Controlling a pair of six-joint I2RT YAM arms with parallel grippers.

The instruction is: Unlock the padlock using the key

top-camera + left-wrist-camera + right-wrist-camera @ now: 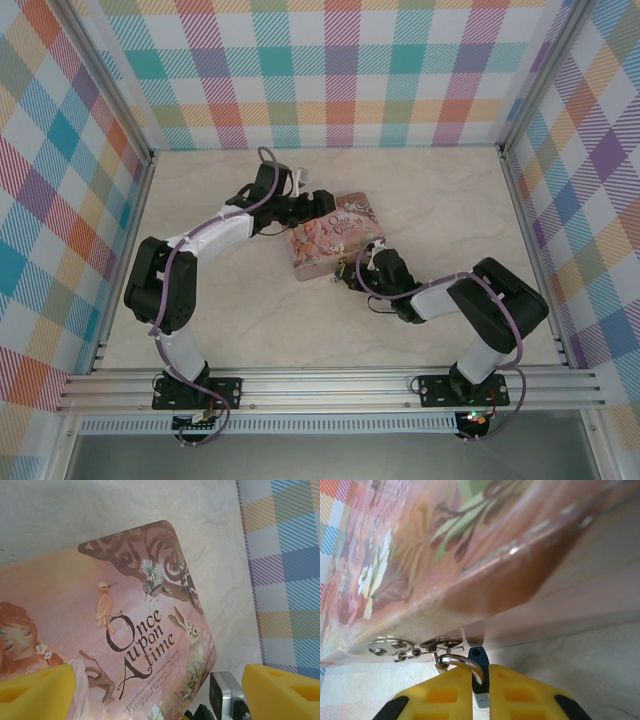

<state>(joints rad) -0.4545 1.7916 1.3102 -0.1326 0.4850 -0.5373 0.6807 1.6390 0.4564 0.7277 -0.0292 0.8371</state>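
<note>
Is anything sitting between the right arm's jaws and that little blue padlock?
Nothing visible. The right gripper has its jaws against both sides of the padlock, which hangs at the edge of the tin. The metal rings sit beside it, outside the jaws.

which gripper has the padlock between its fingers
The right gripper: its yellow fingers pinch the blue padlock at the pink tin's edge. The left gripper hangs open above the tin.

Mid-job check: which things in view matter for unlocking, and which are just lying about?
Job: padlock, clamped in right gripper; silvery rings beside its shackle; key not made out; pink tin, padlock at its edge; left gripper, open over tin.
Idle: table, plaid walls.
</note>
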